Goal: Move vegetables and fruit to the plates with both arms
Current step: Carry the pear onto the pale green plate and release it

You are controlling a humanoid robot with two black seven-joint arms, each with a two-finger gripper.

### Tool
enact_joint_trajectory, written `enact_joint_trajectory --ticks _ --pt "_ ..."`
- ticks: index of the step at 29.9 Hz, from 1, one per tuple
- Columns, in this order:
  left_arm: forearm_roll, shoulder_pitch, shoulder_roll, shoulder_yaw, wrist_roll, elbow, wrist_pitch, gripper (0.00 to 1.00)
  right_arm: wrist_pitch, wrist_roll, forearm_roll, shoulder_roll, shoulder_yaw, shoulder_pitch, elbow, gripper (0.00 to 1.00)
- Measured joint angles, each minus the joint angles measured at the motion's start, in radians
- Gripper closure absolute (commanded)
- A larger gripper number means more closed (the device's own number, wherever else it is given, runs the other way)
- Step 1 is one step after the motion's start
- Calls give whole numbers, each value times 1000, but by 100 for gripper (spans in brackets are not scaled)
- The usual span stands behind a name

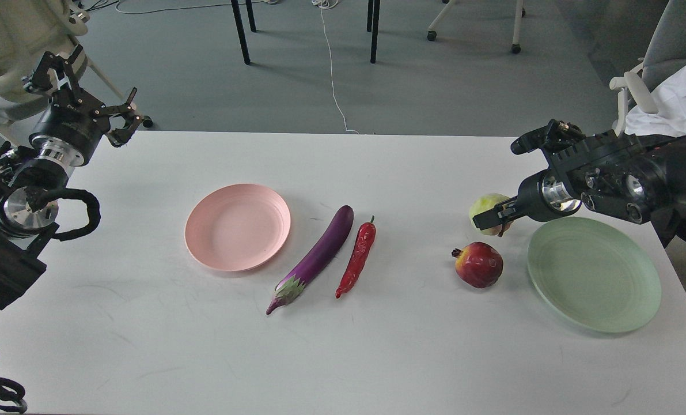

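Note:
My right gripper point(494, 218) is shut on the yellow-green pear-like fruit point(486, 206) and holds it just above the table, behind the dark-red pomegranate point(479, 264) and left of the pale green plate point(594, 274). The purple eggplant point(317, 256) and the red chili pepper point(356, 257) lie side by side at the table's middle, right of the pale pink plate point(237, 226). Both plates hold nothing. My left gripper point(92, 87) is open and holds nothing, raised over the table's far left corner.
The white table point(343, 357) ends close behind both grippers. Beyond it are chair and table legs point(240, 31), a white cable point(332, 75) on the grey floor, and a chair with white cloth point(674, 95) at the far right.

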Motion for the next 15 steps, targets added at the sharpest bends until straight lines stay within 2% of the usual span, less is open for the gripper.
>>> enact_joint_trajectory --ticks 7,12,15 --pt "0 0 19 0 0 0 0 2 -18 -4 -96 -236 -5 143 199 42" --pt "0 1 18 0 0 0 0 2 -55 -7 -194 -378 -5 107 221 41" --pt "0 2 13 0 0 0 0 2 -88 -7 -210 -419 -4 47 216 36"
